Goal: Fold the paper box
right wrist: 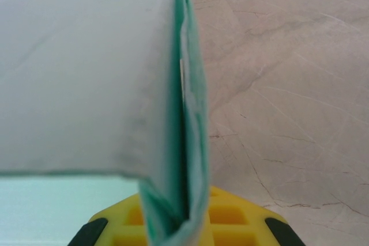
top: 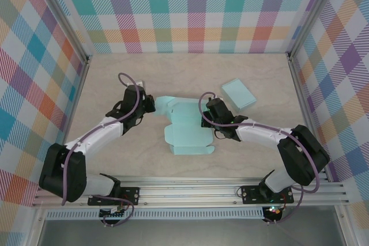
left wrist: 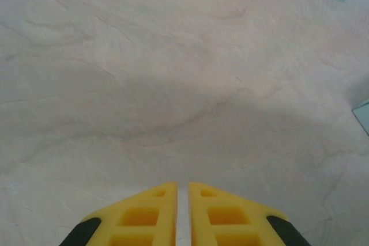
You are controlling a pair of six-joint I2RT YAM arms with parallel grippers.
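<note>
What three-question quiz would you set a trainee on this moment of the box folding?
1. True or false: the left claw is gripping paper.
2. What does the right claw hold? A) a raised flap of the unfolded pale teal paper box; B) a pen; C) nothing.
3. Fill in: the small closed teal box lies to the robot's ___ of the unfolded one, farther back on the table.

Key: 1 false, its fingers are shut over bare table; 2 A; 3 right.
</note>
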